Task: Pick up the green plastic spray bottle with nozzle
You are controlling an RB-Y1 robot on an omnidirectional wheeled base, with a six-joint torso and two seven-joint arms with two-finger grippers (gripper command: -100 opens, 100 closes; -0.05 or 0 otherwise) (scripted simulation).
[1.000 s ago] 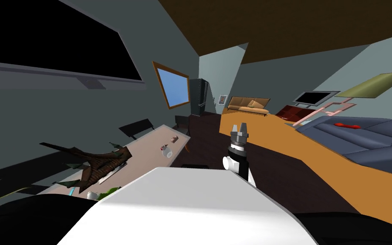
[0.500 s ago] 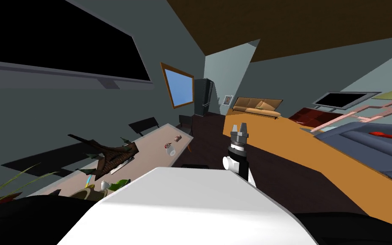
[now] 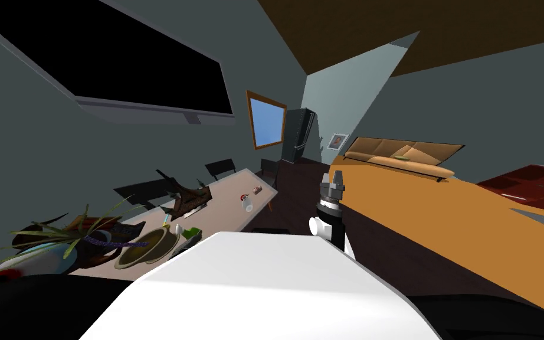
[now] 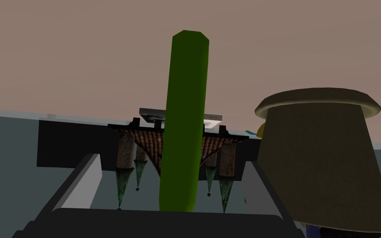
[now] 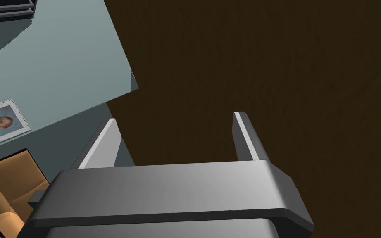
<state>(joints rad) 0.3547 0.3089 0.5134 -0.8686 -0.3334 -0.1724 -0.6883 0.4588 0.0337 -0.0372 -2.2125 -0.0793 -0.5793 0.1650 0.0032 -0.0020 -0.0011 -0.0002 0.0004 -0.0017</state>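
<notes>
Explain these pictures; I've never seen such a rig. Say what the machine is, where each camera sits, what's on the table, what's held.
A two-armed robot in a simulated house. One camera sits on its head, looking ahead; one on each hand. On the table lie an olive bowl, a white mug, a brown scaly ornament and a green bottle. The left jaws stand open either side of that bottle, not touching it. The right jaws, raised in front, are open too. Nothing is held.
</notes>
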